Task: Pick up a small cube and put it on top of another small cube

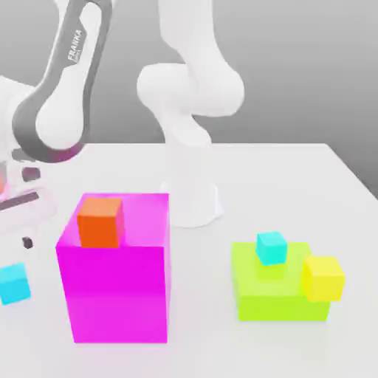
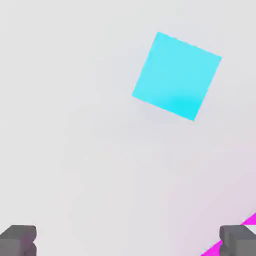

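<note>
Cyan cube [image 2: 176, 76] is sitting near the tabletop's [image 1: 295, 184] edge, while the tool [image 2: 128, 240] is hanging wide open above it, gripping nothing.

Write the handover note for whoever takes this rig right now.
Gripper: open, empty, above the table near the first cyan cube.
That cube sits on the table at the exterior view's left, beside the magenta block.
Second cyan cube: on the green block, next to the yellow cube.
Done: nothing grasped.
Left: grasp, carry, stack.
</note>
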Motion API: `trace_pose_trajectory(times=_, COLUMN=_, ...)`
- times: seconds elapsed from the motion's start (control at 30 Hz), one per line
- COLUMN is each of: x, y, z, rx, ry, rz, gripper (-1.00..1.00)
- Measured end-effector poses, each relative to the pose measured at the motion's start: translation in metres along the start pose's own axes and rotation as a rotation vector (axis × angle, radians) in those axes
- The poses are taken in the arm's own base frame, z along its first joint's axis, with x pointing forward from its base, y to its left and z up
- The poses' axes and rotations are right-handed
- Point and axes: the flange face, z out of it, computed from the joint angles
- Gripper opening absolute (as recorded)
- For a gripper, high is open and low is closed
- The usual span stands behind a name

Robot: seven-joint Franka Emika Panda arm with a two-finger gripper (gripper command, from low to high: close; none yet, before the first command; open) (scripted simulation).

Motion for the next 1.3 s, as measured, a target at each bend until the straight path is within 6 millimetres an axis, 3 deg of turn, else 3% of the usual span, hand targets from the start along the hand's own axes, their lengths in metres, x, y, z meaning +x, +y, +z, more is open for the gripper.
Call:
trace_pose_trajectory(times=0.07, x=0.018, y=-0.015, z=0.018, rx=0.021, ry=0.036, rz=0.12, gripper=0.0)
trace_pose_trajectory(times=0.27, x=0.027, y=-0.022, z=0.077, rx=0.031, ry=0.048, rz=0.161, gripper=0.0)
trace_pose_trajectory(times=0.3, x=0.028, y=-0.022, z=0.083, rx=0.03, ry=0.049, rz=0.162, gripper=-1.0)
trace_pose_trajectory(times=0.53, x=0.028, y=-0.022, z=0.082, rx=0.032, ry=0.047, rz=0.162, gripper=-1.0)
trace_pose_trajectory(times=0.73, x=0.025, y=-0.021, z=0.028, rx=0.032, ry=0.046, rz=0.162, gripper=-1.0)
trace_pose_trajectory(times=0.97, x=-0.047, y=-0.002, z=0.003, rx=0.005, ry=0.06, rz=-0.203, gripper=-1.0)
trace_pose_trajectory(times=1.13, x=-0.104, y=0.042, z=-0.01, rx=-0.041, ry=0.06, rz=-0.536, gripper=-1.0)
trace_pose_trajectory(times=1.3, x=-0.155, y=0.098, z=-0.025, rx=-0.09, ry=0.057, rz=-0.875, gripper=-1.0)
